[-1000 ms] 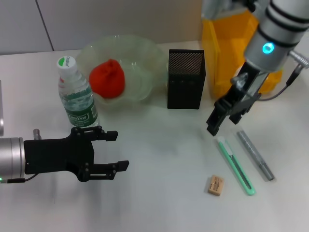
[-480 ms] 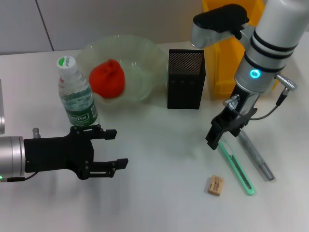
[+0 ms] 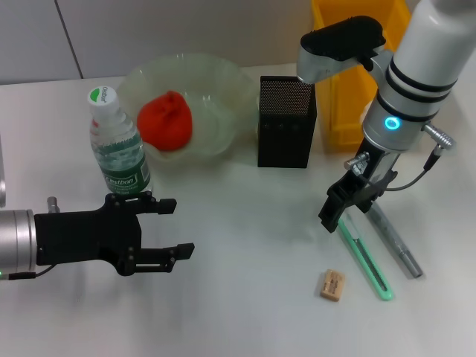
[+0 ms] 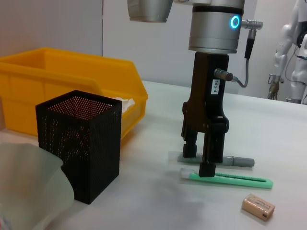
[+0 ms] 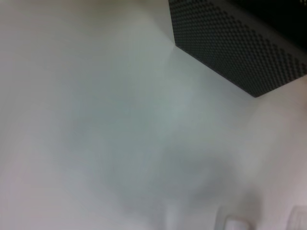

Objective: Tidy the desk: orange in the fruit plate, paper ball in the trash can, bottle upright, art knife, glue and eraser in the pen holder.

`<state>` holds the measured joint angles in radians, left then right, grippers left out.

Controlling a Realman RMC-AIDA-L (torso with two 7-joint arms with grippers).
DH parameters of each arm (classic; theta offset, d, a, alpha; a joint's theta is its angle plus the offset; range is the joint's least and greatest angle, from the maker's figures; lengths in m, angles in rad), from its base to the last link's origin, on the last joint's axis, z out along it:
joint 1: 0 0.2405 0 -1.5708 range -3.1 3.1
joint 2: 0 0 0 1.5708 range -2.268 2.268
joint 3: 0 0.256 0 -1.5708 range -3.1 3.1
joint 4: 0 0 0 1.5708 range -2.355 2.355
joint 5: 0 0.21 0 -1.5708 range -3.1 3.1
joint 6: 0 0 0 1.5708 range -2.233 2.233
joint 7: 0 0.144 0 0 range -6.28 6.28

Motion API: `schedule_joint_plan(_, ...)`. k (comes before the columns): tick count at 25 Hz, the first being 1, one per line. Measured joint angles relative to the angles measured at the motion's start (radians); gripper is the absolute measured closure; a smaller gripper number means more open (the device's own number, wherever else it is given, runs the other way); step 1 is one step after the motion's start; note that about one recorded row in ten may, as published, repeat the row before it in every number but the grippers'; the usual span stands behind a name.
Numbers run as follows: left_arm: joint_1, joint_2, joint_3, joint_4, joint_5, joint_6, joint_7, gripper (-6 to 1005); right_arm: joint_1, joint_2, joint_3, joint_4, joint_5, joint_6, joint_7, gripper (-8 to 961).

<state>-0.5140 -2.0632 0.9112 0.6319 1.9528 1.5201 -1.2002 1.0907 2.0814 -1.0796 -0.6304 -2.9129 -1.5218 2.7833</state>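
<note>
My left hand hovers open over the near-left counter. The eraser lies near right. My right hand hangs open, fingers straddling the green art knife's far end, beside the grey glue stick.

Right gripper pointing down near table, jaws apart; left gripper low, horizontal, jaws wide.
</note>
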Motion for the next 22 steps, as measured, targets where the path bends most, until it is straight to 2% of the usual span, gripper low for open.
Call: schedule_joint_plan(22, -0.001, 0.000, 0.000, 0.002, 0.000, -0.003, -0.006, 199, -0.020, 0.002, 0.000, -0.006, 0.003, -0.008, -0.023, 290)
